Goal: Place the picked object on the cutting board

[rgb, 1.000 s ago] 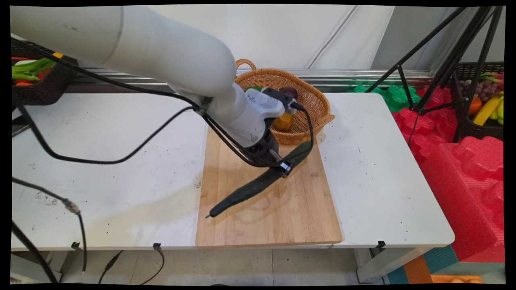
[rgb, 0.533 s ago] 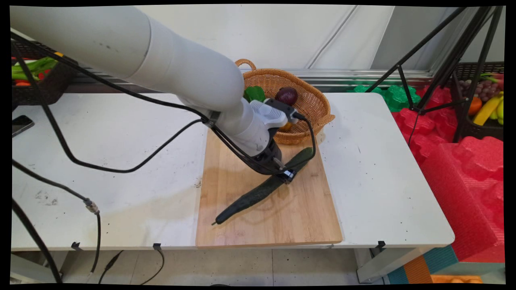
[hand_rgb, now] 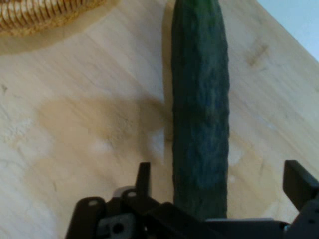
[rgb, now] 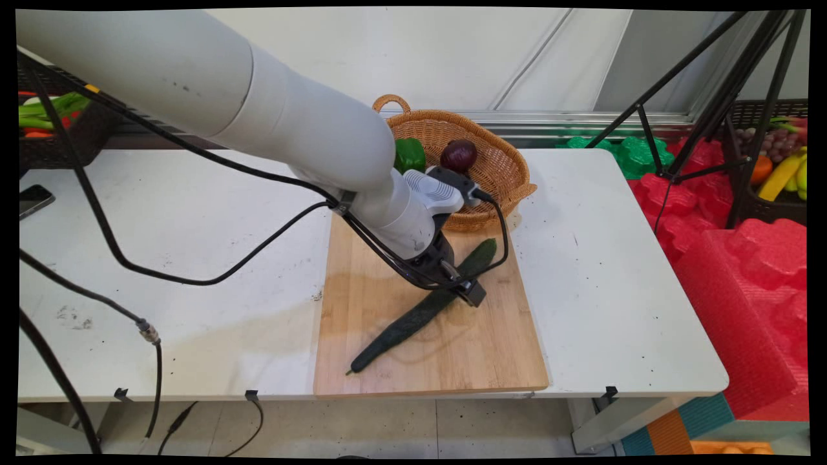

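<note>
The gripper (hand_rgb: 222, 186), fingers spread wide and clear of its sides, straddles the cucumber (rgb: 423, 308), which lies flat and diagonal on the wooden cutting board (rgb: 491, 349) on the white worktop (rgb: 194, 258), the wicker basket (rgb: 501, 171) just behind and bare board toward the near edge.

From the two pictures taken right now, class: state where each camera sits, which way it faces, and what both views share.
Main view: fixed above the table's near side, looking down across it to the wall; shows the arm and gripper.
Hand view: on the hand, looking down along the open gripper; its linkage and fingers show.
Both show the cucumber, cutting board and basket.
</note>
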`<state>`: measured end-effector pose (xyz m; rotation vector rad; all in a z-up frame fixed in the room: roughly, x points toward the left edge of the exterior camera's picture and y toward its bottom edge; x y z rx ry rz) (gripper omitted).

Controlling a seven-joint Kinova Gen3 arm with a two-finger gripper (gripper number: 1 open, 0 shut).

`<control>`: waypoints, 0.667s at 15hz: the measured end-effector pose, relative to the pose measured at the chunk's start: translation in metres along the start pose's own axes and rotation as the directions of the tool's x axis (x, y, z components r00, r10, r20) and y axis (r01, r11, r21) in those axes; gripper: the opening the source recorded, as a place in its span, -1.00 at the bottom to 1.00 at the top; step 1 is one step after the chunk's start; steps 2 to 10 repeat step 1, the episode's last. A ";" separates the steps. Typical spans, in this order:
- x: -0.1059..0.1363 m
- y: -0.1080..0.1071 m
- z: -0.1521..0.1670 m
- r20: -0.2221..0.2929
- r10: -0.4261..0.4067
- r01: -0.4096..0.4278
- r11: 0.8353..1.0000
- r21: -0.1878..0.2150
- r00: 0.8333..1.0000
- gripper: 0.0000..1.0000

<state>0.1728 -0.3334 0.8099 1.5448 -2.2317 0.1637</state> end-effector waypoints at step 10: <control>-0.001 0.000 -0.001 -0.002 0.004 -0.004 1.000 0.000 1.000 1.00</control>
